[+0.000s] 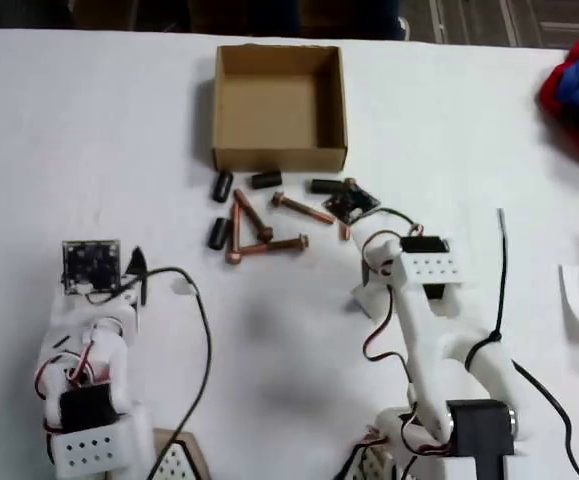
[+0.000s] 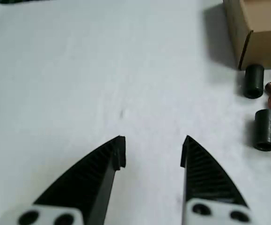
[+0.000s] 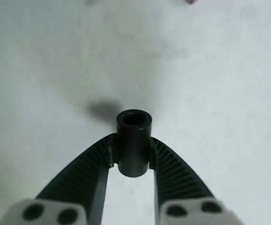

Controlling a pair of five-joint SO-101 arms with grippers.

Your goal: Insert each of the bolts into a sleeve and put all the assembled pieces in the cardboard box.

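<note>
Black ribbed right fingers point(image 3: 172, 173) pinch a smooth tubular sleeve point(image 3: 134, 136); left fingers point(image 2: 98, 173) spread.

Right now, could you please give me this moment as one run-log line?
left gripper: open, empty | right gripper: shut on sleeve | box: empty | bolts: loose by box

Matt black sleeve point(image 3: 134, 140), coppery metal bolts point(image 1: 304, 208)

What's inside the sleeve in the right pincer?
The sleeve, clamped in the right pincer, shows an open, dark bore with nothing sticking out. Its depth is hidden by its own wall.
</note>
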